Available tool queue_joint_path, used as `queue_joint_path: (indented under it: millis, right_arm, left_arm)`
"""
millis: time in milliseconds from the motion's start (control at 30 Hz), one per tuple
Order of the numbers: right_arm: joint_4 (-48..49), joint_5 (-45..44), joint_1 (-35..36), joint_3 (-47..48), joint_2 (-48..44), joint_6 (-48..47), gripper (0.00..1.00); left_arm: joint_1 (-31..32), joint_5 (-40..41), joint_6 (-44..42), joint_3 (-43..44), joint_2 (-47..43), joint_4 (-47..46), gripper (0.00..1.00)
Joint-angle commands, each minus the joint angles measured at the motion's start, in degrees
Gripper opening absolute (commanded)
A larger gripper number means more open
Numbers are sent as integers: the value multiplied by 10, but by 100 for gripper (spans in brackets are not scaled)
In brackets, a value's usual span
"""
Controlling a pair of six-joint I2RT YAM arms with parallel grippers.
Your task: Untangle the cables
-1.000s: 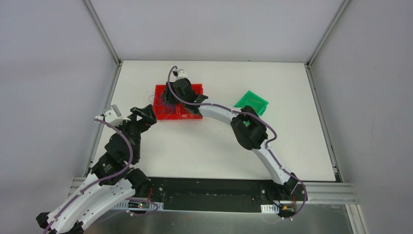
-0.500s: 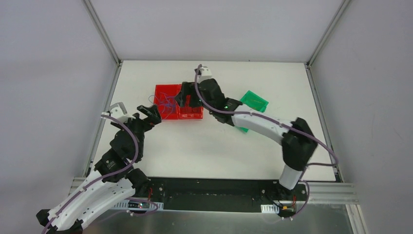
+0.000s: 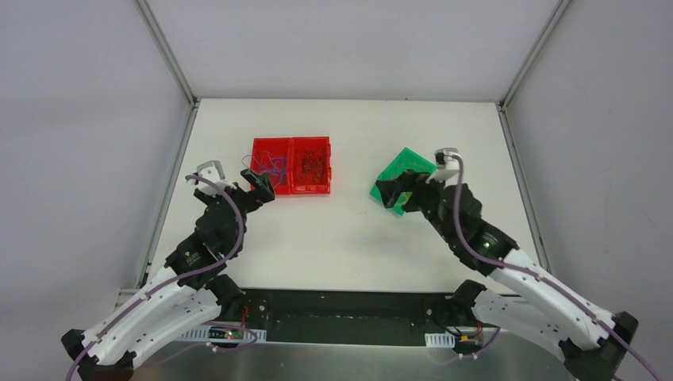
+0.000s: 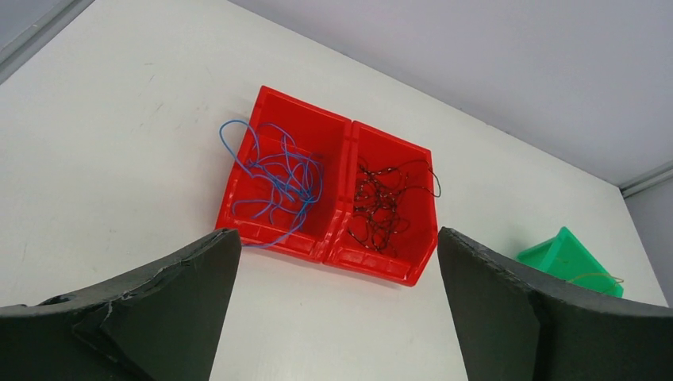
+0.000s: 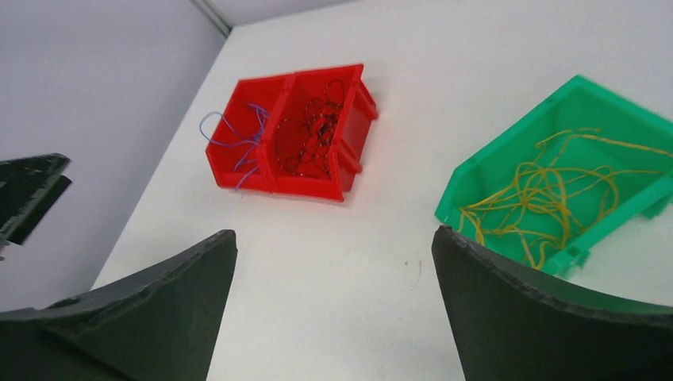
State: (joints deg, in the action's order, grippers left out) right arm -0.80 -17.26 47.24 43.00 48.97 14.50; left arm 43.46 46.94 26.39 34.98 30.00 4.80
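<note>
The cables lie sorted by colour. Blue cables (image 4: pixel 278 175) fill the left compartment of a red double bin (image 4: pixel 389 274), with a loop hanging over its left rim. Black cables (image 4: pixel 381 206) fill the right compartment. Yellow cables (image 5: pixel 548 190) lie in a green bin (image 5: pixel 508 151). My left gripper (image 4: pixel 337 238) hovers open and empty just in front of the red bin (image 3: pixel 290 189). My right gripper (image 5: pixel 333 234) is open and empty over bare table beside the green bin (image 3: pixel 417 161). From above, the left gripper (image 3: pixel 260 184) is at the red bin's front left corner and the right gripper (image 3: pixel 397 194) at the green bin's near edge.
The white table (image 3: pixel 341 238) is walled by grey panels with metal frame rails (image 3: pixel 167 55) at the corners. The right arm (image 3: pixel 516 266) stretches along the right side. The left gripper's finger (image 5: pixel 28 194) shows at the left edge of the right wrist view.
My right arm has swung from over the red bin back to the right, beside the green bin, and its jaws have opened wide. My left gripper has edged toward the red bin and opened a little more.
</note>
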Motion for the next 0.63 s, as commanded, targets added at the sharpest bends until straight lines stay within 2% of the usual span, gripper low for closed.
queue_joint_path:
  millis: [0, 167, 300, 600]
  right_arm:
    - [-54, -87, 0, -20, -136, -23, 97]
    - [-100, -207, 1, -49, -298, -45, 98]
    - [-91, -234, 2, -73, -375, -49, 99]
    - [-108, -227, 2, -53, -336, -53, 99]
  left_arm:
    - [3, 4, 10, 6, -15, -23, 99]
    - [2, 11, 8, -7, -36, -31, 99]
    - [3, 9, 7, -9, -46, -32, 99]
    - [3, -1, -13, -15, -54, -45, 99]
